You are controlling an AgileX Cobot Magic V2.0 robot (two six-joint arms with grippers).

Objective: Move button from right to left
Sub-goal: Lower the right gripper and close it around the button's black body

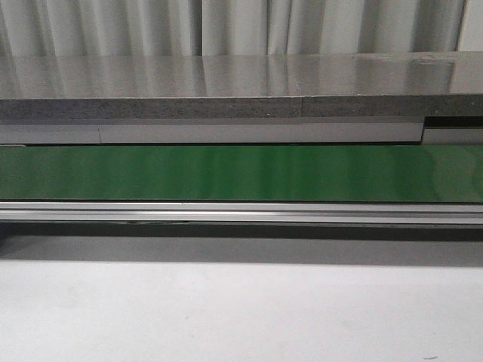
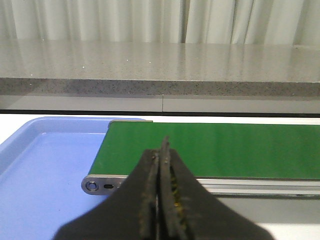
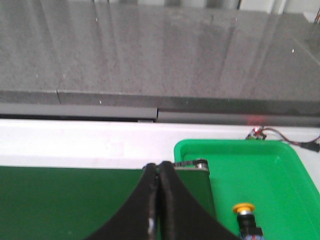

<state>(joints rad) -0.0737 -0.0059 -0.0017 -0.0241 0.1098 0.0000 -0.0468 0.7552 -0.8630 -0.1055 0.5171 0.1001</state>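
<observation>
- Button (image 3: 244,207) lies in the green tray (image 3: 295,185) at the right end of the conveyor belt (image 1: 241,172); yellow cap faces the far side, black body points to the near edge. It shows only in the right wrist view and its lower body is cut off by the frame.
- Right gripper (image 3: 159,172): fingers pressed together, nothing between them. It hangs over the belt's right end roller, left of the button and apart from it.
- Left gripper (image 2: 161,155): fingers likewise closed and empty, poised over the belt's left end beside the blue tray (image 2: 40,165).
- Neither arm shows in the front view; there only the bare green belt, its aluminium rail and the grey counter (image 1: 226,83) behind are seen.
- Step in hand, as I judge it: the reach for the button has not begun.
- To do it well: spread the right fingers first, shift right over the tray, come down clear of the tray wall, and close across the black body rather than the rounded cap, which looks likely to slip.
- Risk: the button lies near the belt end, so the descent should keep off the roller.
</observation>
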